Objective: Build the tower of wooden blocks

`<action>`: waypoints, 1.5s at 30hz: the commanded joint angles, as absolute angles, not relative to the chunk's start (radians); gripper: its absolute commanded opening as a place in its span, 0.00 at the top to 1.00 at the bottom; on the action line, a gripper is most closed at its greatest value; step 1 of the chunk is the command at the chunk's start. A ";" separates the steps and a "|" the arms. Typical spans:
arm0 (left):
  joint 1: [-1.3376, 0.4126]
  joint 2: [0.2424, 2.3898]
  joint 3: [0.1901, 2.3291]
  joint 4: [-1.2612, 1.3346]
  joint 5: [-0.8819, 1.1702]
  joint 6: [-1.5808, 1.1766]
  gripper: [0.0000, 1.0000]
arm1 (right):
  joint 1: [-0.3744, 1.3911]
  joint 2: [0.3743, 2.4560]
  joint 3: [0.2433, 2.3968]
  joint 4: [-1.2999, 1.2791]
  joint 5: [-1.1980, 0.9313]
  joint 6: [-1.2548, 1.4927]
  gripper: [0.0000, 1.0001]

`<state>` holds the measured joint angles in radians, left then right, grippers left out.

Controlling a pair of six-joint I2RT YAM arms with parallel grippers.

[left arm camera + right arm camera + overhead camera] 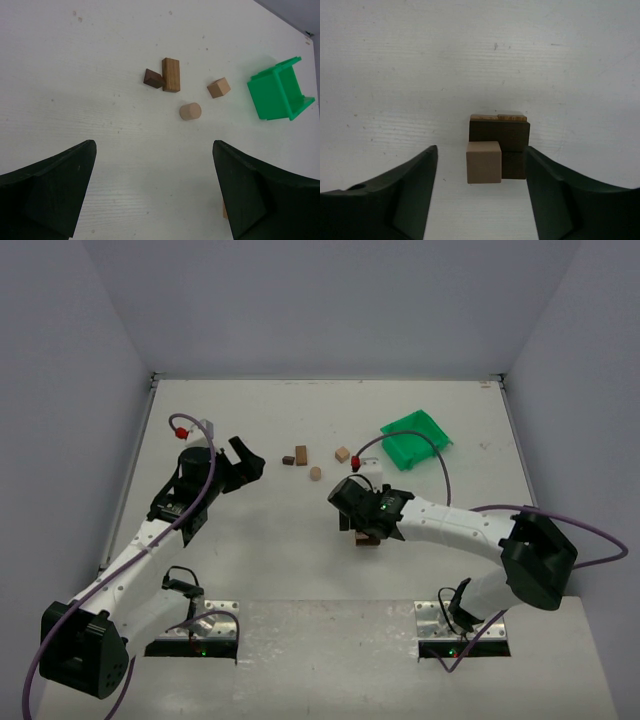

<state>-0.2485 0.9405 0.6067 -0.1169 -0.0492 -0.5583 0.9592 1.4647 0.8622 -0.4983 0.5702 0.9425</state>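
Right wrist: wood block tower (498,146) stands between spread fingers (395,200).

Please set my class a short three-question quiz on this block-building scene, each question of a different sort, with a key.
1. True or false: the cylinder lies inside the green bin.
2. Multiple choice: counting the cylinder, how many loose blocks lie in the group beside the bin? A two, B four, C seven.
3. Short answer: which gripper has the tower between its fingers?

Key
1. False: it lies outside the bin, among the loose blocks.
2. B.
3. The right gripper, with its jaws standing apart on either side.
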 commanded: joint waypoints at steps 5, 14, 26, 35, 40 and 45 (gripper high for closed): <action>-0.251 0.925 0.608 -0.090 -0.086 -0.558 0.00 | 0.851 1.480 1.004 -0.245 0.496 0.462 0.01; -0.252 0.953 0.617 -0.086 -0.129 -0.548 0.00 | 0.645 1.730 1.230 -0.172 0.185 0.049 0.01; -0.250 1.017 0.637 -0.082 -0.163 -0.545 0.00 | 0.576 2.066 1.525 -0.277 0.147 -0.094 0.08; -0.252 1.011 0.635 -0.087 -0.178 -0.548 0.00 | 0.543 2.137 1.593 -0.302 0.132 -0.044 0.16; -0.251 1.006 0.637 -0.091 -0.179 -0.549 0.00 | 0.538 2.159 1.615 -0.320 0.109 -0.020 0.30; -0.250 1.000 0.635 -0.094 -0.187 -0.549 0.00 | 0.532 2.163 1.611 -0.321 0.086 -0.012 0.37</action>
